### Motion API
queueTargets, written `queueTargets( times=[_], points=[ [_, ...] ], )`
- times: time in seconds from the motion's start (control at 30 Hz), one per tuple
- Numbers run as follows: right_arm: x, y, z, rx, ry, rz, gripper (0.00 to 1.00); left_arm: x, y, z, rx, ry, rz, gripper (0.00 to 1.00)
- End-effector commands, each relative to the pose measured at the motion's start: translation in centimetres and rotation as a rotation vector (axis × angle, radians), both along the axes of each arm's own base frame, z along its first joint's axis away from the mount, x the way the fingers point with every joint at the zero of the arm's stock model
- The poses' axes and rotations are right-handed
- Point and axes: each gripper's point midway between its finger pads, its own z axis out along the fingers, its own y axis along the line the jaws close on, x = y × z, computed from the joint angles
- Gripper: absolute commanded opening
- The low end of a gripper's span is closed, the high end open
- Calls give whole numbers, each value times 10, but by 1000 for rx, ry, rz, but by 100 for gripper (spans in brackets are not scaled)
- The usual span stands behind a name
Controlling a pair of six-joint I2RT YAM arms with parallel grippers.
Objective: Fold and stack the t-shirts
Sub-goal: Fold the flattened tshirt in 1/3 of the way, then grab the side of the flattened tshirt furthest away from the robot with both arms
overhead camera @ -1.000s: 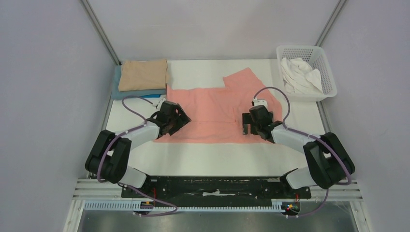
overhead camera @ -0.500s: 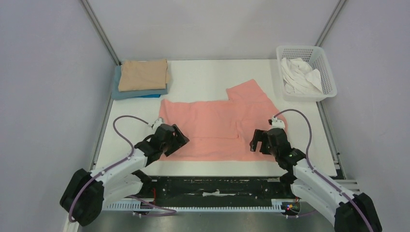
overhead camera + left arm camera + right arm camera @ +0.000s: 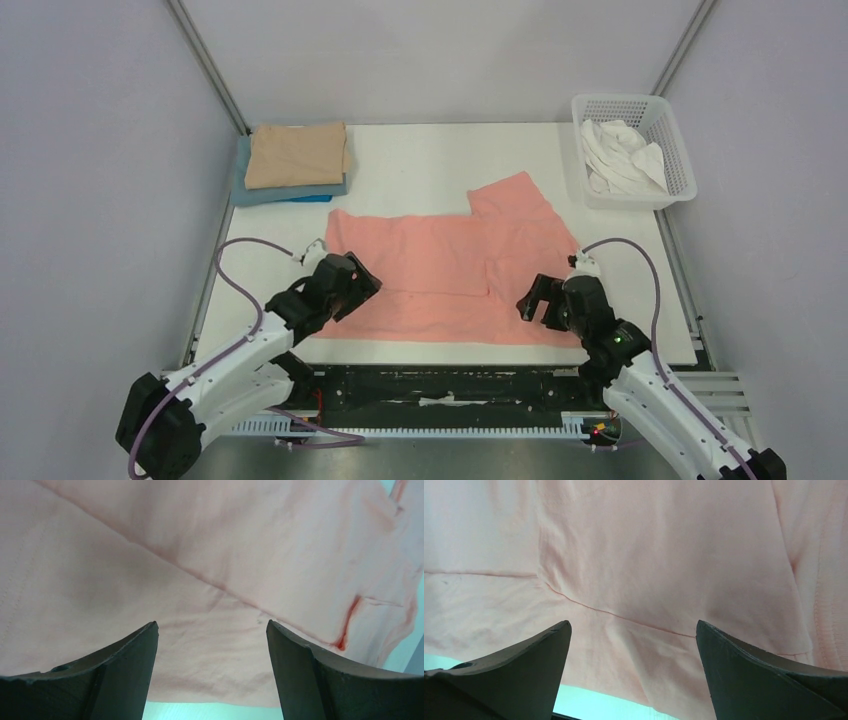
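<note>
The salmon-pink t-shirt [image 3: 450, 270] lies spread flat on the white table, its near hem close to the table's front edge, with one sleeve pointing to the far right. My left gripper [image 3: 362, 287] is over the shirt's near left corner. My right gripper [image 3: 533, 302] is over its near right part. In the left wrist view the gripper [image 3: 212, 630] is open, with the pink cloth [image 3: 210, 555] under and between its fingers. In the right wrist view the gripper [image 3: 634, 627] is open over the cloth [image 3: 649, 545] too. Neither holds anything.
A folded tan t-shirt [image 3: 296, 155] lies on a folded blue one [image 3: 285, 191] at the far left corner. A white mesh basket [image 3: 683, 165] at the far right holds a crumpled white t-shirt [image 3: 620, 155]. Grey walls enclose the table [image 3: 420, 150].
Both arms have pulled back toward the near edge. The pink shirt has slid nearer with them, and its near hem now lies close to the table's front edge.
</note>
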Motion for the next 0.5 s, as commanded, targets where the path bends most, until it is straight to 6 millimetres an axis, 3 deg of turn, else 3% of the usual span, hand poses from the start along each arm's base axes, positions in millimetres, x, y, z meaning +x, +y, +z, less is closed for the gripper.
queueTargets(
  times=[0.0, 0.13, 0.27, 0.4, 0.47],
  points=[
    [27, -1, 56, 10, -155, -46, 98, 32, 12, 48, 106, -115, 54, 85],
    [55, -2, 94, -19, -291, -62, 98, 63, 25, 73, 179, -152, 89, 85],
    [75, 2, 108, -37, -367, -56, 98, 111, 34, 84, 206, -162, 75, 85],
    [85, 11, 104, -72, -372, 0, 98, 166, 58, 63, 241, -98, 94, 84],
    [88, 10, 97, -103, -355, 12, 98, 190, 61, 50, 249, -53, 73, 77]
  ],
)
